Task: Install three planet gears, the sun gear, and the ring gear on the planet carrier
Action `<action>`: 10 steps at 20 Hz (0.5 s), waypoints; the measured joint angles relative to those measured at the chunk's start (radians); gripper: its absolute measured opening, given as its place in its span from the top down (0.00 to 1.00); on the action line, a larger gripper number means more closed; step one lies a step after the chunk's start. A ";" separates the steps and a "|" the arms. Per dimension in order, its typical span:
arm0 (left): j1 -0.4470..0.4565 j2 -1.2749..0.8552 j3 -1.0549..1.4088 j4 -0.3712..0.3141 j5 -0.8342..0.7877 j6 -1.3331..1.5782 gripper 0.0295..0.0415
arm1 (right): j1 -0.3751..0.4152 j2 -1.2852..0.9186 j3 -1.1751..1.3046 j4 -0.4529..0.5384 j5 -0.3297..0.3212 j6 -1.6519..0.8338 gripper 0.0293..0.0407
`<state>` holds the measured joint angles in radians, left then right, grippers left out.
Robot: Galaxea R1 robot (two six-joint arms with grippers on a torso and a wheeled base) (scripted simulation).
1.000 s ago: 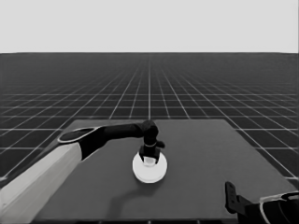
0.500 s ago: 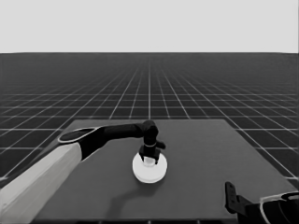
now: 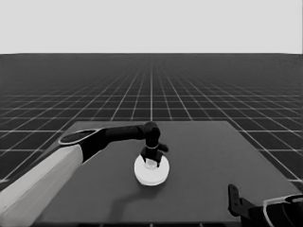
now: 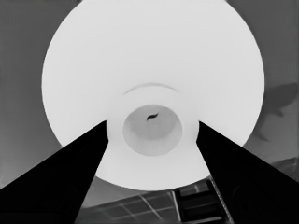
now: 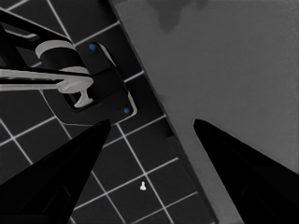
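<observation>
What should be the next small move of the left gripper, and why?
Probably open the fingers and lift straight up. The left gripper stands over the larger round part, its fingers either side of the raised hub, and that part seems already seated, with no gears visible around it. The right gripper waits at the table's corner.
</observation>
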<state>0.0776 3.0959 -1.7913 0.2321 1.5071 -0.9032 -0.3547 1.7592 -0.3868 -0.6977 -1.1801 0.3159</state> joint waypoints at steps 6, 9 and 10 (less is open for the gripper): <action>0.001 0.000 0.000 0.000 0.000 0.052 0.56 | 0.000 0.000 0.000 0.000 0.000 0.000 0.19; 0.001 0.000 0.000 0.000 0.000 0.079 0.56 | 0.000 0.000 0.000 0.000 0.000 0.000 0.19; 0.001 0.000 0.000 0.000 0.000 0.087 0.56 | 0.000 0.000 0.000 0.000 0.000 0.000 0.19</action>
<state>0.0787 3.0957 -1.7915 0.2321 1.5071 -0.8159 -0.3547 1.7592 -0.3868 -0.6977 -1.1801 0.3159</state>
